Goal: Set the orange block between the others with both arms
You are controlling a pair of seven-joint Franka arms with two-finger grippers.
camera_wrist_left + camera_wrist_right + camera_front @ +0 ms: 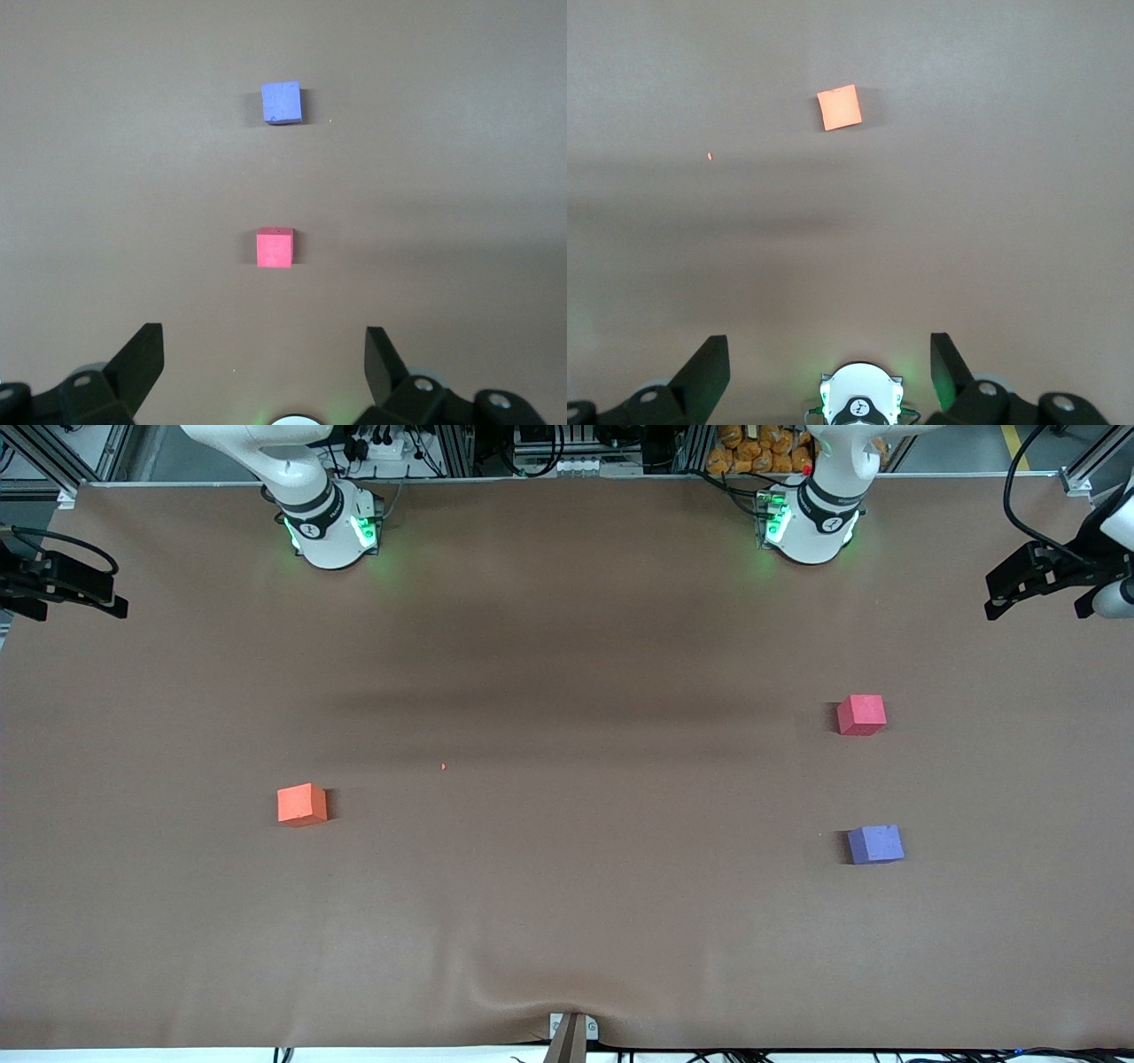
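Observation:
The orange block (pixel 301 804) (pixel 839 107) lies alone on the brown table toward the right arm's end. The others lie toward the left arm's end: the pinkish-red cube (pixel 861 715) (pixel 275 247), and the purple-blue cube (pixel 875 844) (pixel 282 103) nearer the front camera, with a bare gap between them. My left gripper (pixel 263 341) hangs open and empty high over the table by its own base, looking down on both cubes. My right gripper (pixel 830 350) is open and empty high at its own end of the table. Both hands show in the front view.
A tiny orange crumb (pixel 443 766) (pixel 710 157) lies on the brown table cover (pixel 567 921). The cover is rumpled at the front edge by a clamp (pixel 571 1032). My black grippers jut in at both table ends (pixel 62 584) (pixel 1045 576). The green-lit bases (pixel 330 527) (pixel 811 522) stand along the back edge.

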